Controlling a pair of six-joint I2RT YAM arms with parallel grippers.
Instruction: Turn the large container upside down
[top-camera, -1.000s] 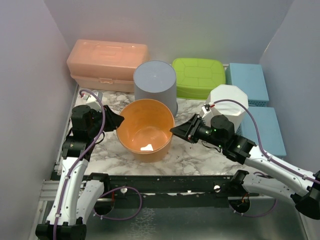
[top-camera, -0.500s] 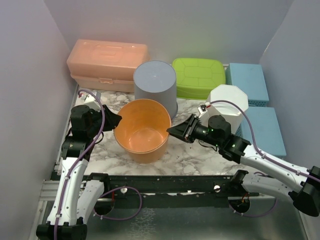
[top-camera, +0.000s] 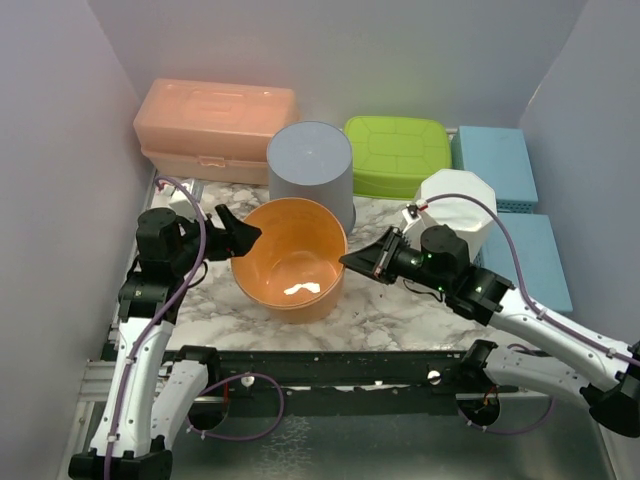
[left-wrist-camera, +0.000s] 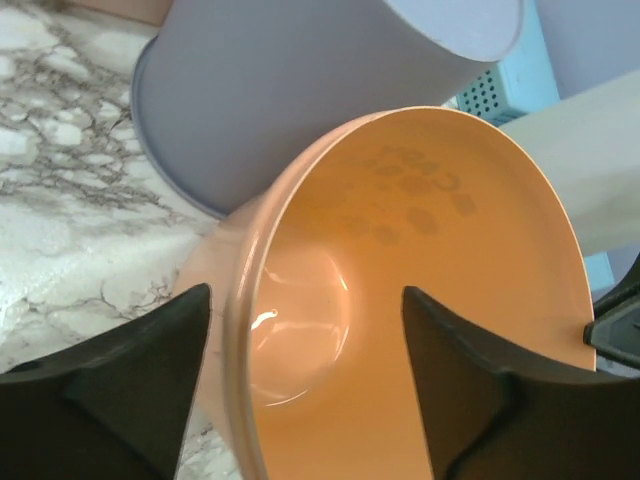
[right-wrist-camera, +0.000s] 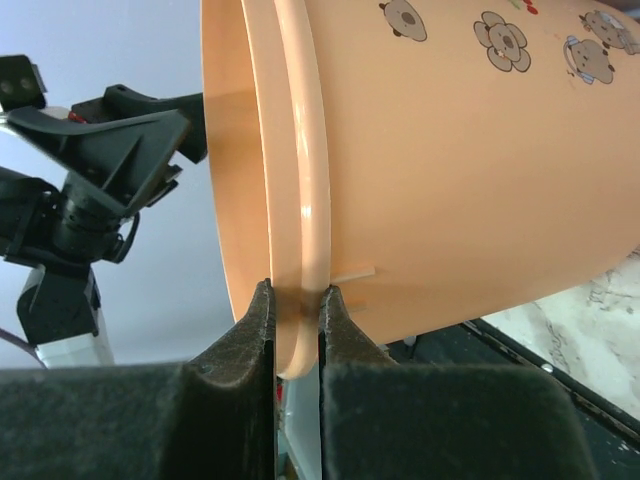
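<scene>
The large container is an orange bucket with small cartoon prints on its wall, standing mouth up on the marble table. My right gripper is shut on its right rim; in the right wrist view the rim is pinched between the two pads of the right gripper. My left gripper is open at the left rim. In the left wrist view the left gripper straddles that rim, one finger outside the container, one inside, neither touching.
A grey container stands upside down right behind the orange one. A white faceted container sits behind my right arm. Along the back are a peach box, a green box and blue baskets.
My left gripper has opened and let go of the left rim. My right gripper has closed tighter on the right rim. The container has shifted slightly.
</scene>
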